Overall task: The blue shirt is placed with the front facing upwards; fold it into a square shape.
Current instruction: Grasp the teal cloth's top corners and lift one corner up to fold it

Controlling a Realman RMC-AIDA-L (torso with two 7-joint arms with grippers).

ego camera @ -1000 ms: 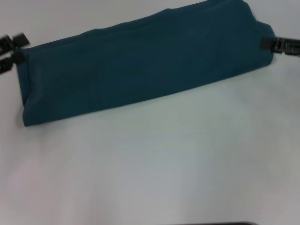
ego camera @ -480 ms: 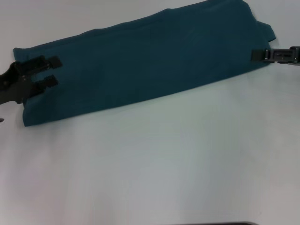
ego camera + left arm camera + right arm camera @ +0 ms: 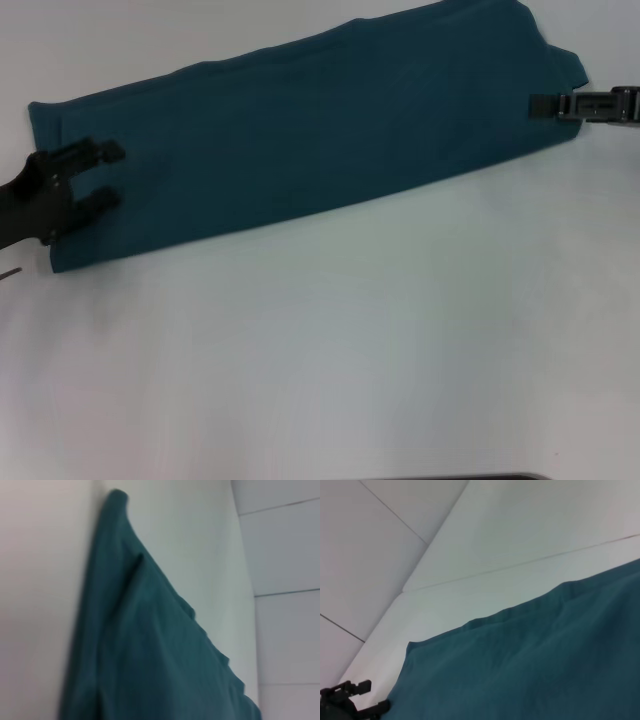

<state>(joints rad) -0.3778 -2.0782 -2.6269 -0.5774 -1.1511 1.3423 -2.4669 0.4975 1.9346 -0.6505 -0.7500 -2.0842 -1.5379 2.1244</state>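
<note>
White table (image 3: 330,350) carrying the blue shirt (image 3: 300,140), which lies folded into a long narrow band across the far half of the surface, slanting from the near left up to the far right. No lettering or collar shows on the exposed face; shallow creases run along the band's length.

Left gripper (image 3: 98,175), entering from the table's left edge, sits over the shirt's left end. Its two black fingers (image 3: 108,151) are spread apart, with teal cloth visible between them, and point along the band toward the right. In the right wrist view the same gripper (image 3: 370,696) appears at the far corner of the shirt (image 3: 530,665).

Right gripper (image 3: 545,104), entering from the right edge, reaches level over the shirt's right end, its tip lying above the cloth. Whether its fingers are parted or closed cannot be told.
</note>
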